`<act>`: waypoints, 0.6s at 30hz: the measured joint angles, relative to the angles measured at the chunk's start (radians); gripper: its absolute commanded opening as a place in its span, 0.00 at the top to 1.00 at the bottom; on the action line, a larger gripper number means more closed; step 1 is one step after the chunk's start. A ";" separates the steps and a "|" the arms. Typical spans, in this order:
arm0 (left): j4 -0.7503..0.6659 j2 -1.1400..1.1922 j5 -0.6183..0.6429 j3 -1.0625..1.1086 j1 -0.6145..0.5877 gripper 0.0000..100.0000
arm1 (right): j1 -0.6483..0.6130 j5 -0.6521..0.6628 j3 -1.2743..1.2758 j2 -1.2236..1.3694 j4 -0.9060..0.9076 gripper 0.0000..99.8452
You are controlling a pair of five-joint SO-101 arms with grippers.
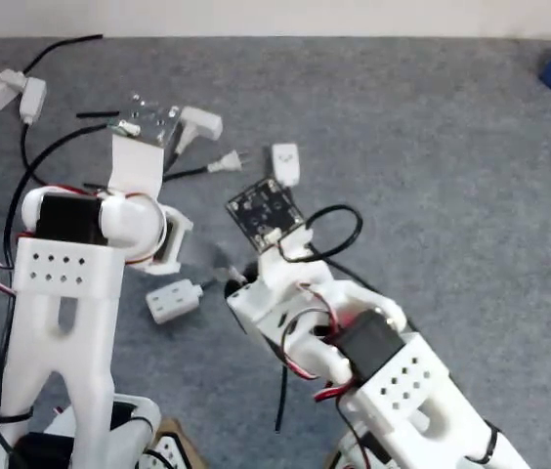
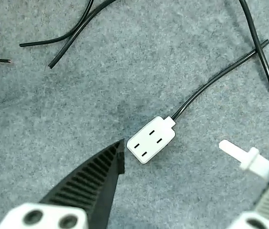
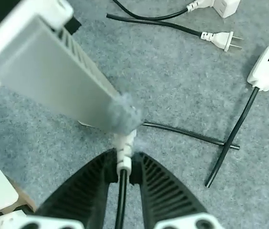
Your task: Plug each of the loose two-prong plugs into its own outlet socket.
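While the white plug (image 3: 125,143) sits clamped in the right gripper's (image 3: 123,157) fingers, cord (image 3: 121,200) trailing back between them, the four-slot socket (image 1: 173,300) lies slots-up just left of it, low and left of centre in the high view. We see the left gripper (image 2: 200,155) over that socket, fingers apart; we judge the plug's long axis must tip down toward the slots.
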 measured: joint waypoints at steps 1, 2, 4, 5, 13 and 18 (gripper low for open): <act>0.000 -0.002 -0.002 0.008 0.000 0.57 | 0.000 0.000 0.002 0.000 0.000 0.99; -0.002 -0.002 -0.011 0.014 0.000 0.57 | 0.000 0.000 0.002 0.000 0.000 0.99; -0.003 -0.002 -0.020 0.020 -0.005 0.57 | 0.000 0.000 0.002 0.000 0.000 0.99; -0.003 -0.002 -0.023 0.021 -0.014 0.57 | 0.000 0.000 0.002 0.000 0.003 0.99; -0.149 0.003 -0.035 0.018 -0.292 0.57 | 0.006 0.034 -0.063 0.115 0.071 0.99; -0.273 0.005 -0.037 0.132 -0.460 0.57 | -0.028 0.041 -0.385 0.443 0.264 0.99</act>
